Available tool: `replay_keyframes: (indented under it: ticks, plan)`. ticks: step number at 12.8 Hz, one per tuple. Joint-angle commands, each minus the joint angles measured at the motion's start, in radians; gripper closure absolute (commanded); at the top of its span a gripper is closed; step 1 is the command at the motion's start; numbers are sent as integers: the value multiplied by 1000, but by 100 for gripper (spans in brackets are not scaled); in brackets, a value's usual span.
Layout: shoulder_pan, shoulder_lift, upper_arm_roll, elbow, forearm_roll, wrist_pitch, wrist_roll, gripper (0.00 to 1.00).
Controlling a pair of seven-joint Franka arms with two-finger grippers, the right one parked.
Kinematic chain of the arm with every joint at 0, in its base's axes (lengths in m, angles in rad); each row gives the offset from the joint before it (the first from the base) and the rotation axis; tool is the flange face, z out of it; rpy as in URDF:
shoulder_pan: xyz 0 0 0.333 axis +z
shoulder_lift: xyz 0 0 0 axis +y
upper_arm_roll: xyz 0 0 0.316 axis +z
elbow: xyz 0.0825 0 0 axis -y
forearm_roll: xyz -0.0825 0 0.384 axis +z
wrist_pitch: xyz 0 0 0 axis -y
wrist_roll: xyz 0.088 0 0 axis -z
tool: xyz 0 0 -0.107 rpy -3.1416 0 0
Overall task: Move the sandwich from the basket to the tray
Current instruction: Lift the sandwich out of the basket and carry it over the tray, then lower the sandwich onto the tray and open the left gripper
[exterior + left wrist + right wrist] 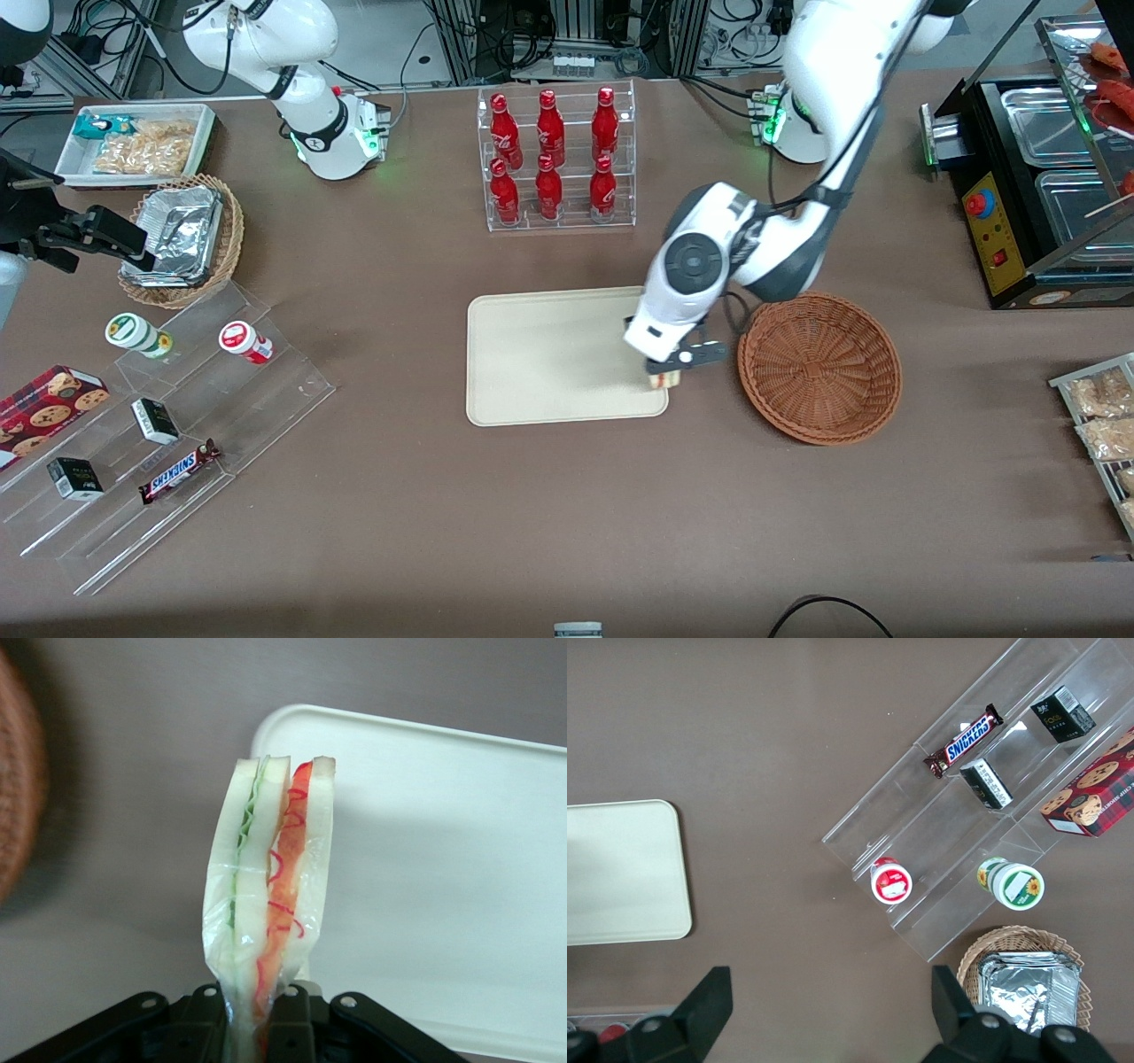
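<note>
we see the gripper (666,370) well above the tray (540,354), at the tray's corner nearest the basket (819,368) and toward the front camera. its fingers (208,1014) are pressed onto the sandwich (661,380), pinching it by one end, so the wedge stands out from the gripper on edge. in the left wrist view the sandwich (270,904) shows its layers plainly: pale bread slices, a green strip in one seam, a pink-red strip with thin red curls in the other, and a clear film wrapped around it. past it we see the tray (443,877) with its rounded corner and low rim, and a blurred patch of the basket (18,780) weave.

the sandwich hangs clear above the tray surface. from the front it shows at the tray's rim, partly hidden by the wrist.

the basket stands just beside the tray toward the working arm's end of the table, apart from it, with nothing showing inside.

farther from the front camera than the tray we note a clear rack of red bottles (554,155). toward the parked arm's end lie a clear stepped stand (159,443) with a snickers bar (180,470), and a lighter wicker basket holding foil containers (182,235).
</note>
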Motion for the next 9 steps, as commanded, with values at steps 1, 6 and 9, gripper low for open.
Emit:
replay_keyframes:
  ticks: [1, 6, 9]
  plan:
    - [-93, 114, 14, 164, 10, -34, -94, 100]
    - [-182, 261, 16, 341, 42, -66, -178, 100]
    - [-199, 351, 14, 484, 42, -169, -180, 100]
